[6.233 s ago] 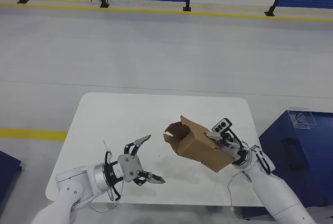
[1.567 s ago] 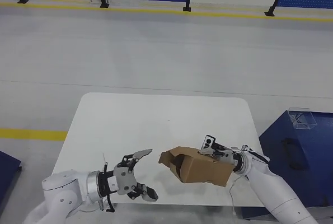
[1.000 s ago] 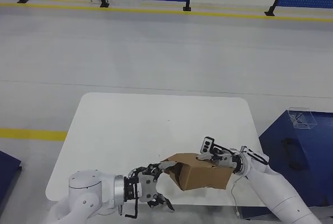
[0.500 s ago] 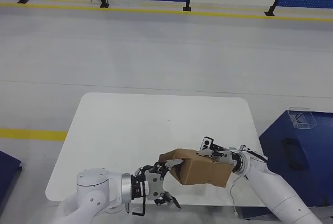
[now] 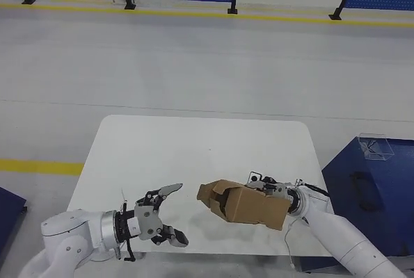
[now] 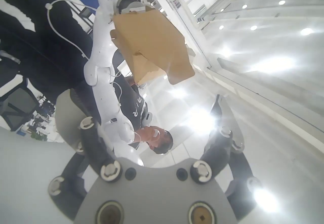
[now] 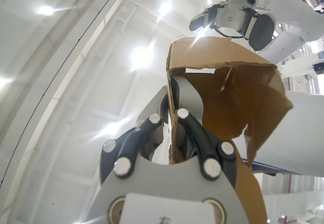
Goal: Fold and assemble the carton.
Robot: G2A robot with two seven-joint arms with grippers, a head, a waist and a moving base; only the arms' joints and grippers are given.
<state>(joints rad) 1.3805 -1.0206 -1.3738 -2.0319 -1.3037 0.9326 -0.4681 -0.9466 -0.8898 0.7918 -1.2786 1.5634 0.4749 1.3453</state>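
Matt brown cardboard carton [image 5: 252, 207] with rough torn edges, smooth white table [image 5: 165, 153]

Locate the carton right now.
Top view: the carton is over the table's near-right area, clamped by the right gripper; the open left gripper is beside it, not touching.

Bench [image 5: 193, 142]: white, rounded corners.
Floor [image 5: 193, 62]: pale grey, glossy; yellow line [image 5: 33, 167] past the bench edge, outward of the left end effector [image 5: 177, 214].
Blue cabinet [image 5: 380, 198]: just outward of the right end effector [image 5: 262, 187], clear tray [image 5: 372, 144] at its far edge.
Ceiling [image 7: 76, 40]: white beams, bright round lamps.
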